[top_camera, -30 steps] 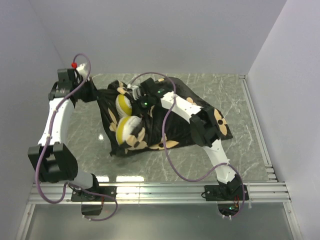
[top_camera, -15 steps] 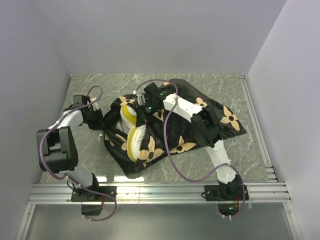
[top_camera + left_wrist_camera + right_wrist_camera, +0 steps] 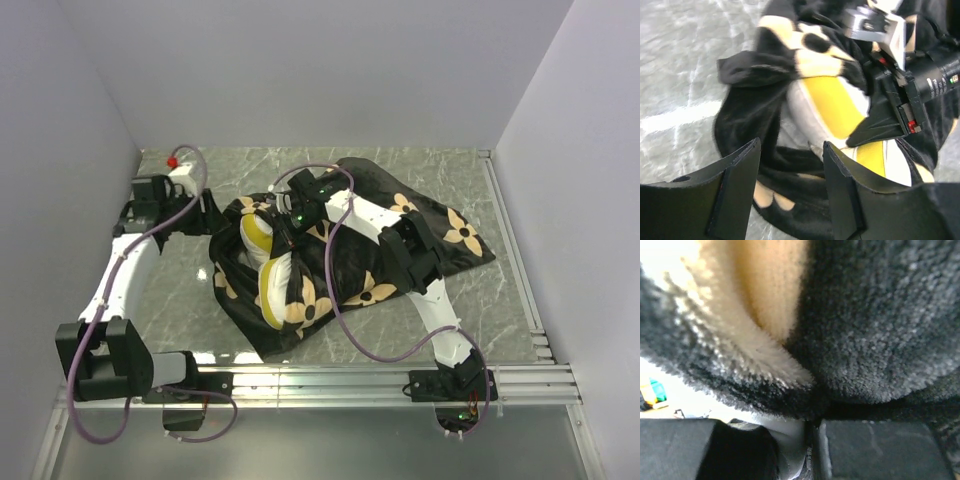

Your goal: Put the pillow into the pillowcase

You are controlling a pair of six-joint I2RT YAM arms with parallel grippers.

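The black pillowcase [image 3: 345, 265] with tan flowers lies crumpled mid-table. The white pillow [image 3: 270, 280] with its yellow band shows through the pillowcase's open left end, partly inside. My left gripper [image 3: 208, 222] hovers just left of that opening, open with nothing between its fingers. In the left wrist view the left gripper [image 3: 790, 165] frames the pillowcase [image 3: 765, 75] edge and the pillow [image 3: 832, 107]. My right gripper [image 3: 284, 222] is at the top of the opening, shut on a fold of pillowcase [image 3: 865, 330]. The right gripper [image 3: 812, 440] has plush pinched between its jaws.
The grey marble table [image 3: 170, 290] is walled on the left, back and right. A metal rail [image 3: 320, 385] runs along the near edge. The right arm [image 3: 400, 250] lies across the pillowcase; its wrist camera [image 3: 880, 30] shows in the left wrist view.
My left gripper has opened and let go of the pillowcase edge, and has come down a little toward the front. The pillowcase has sagged and spread toward the front and right.
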